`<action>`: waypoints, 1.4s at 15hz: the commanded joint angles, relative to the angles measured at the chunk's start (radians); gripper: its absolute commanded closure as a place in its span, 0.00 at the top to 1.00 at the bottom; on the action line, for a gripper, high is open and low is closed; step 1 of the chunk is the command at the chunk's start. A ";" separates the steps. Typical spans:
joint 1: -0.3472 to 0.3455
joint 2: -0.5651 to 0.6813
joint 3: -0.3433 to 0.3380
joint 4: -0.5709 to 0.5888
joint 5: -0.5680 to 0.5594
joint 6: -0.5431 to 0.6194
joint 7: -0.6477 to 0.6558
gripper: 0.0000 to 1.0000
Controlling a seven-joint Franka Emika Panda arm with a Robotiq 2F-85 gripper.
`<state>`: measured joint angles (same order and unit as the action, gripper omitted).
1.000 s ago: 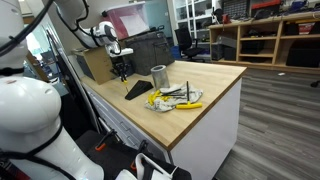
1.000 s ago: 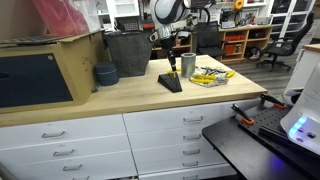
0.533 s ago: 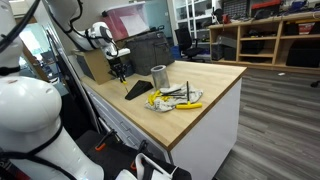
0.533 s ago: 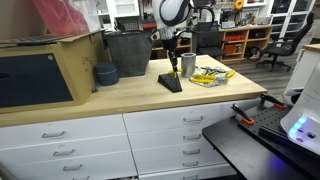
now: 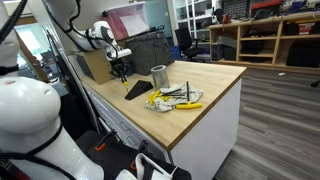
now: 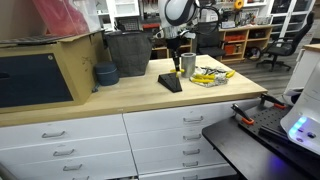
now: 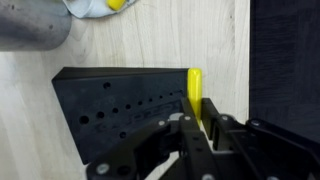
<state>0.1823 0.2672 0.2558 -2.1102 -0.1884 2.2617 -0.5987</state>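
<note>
- One yellow-handled tool [image 7: 195, 88] is pinched between the fingers [image 7: 216, 126], which are drawn narrow around it.
- Its long axis lies in line with the fingers, and the yellow end sticks out past their tips.
- The tool hangs above one side edge of the single black holed rack [image 7: 120, 105], which lies toward the drawer-side edge of the tabletop [image 5: 215, 80].
- One metal cup [image 5: 158, 75] stands upright just beside the rack, farther from that edge.
- One small heap of loose tools [image 6: 210, 76] lies past the cup toward the tabletop's end; how many it holds cannot be told.
</note>
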 commanded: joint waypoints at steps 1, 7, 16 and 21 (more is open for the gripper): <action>-0.026 0.016 -0.017 -0.011 0.032 0.026 0.009 0.04; -0.024 0.015 -0.014 -0.002 0.019 0.012 -0.016 0.04; 0.013 -0.036 0.000 0.018 -0.037 -0.020 -0.003 0.04; 0.019 -0.055 0.009 0.048 -0.028 -0.075 -0.026 0.04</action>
<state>0.1962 0.2427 0.2604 -2.0808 -0.2143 2.2443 -0.6060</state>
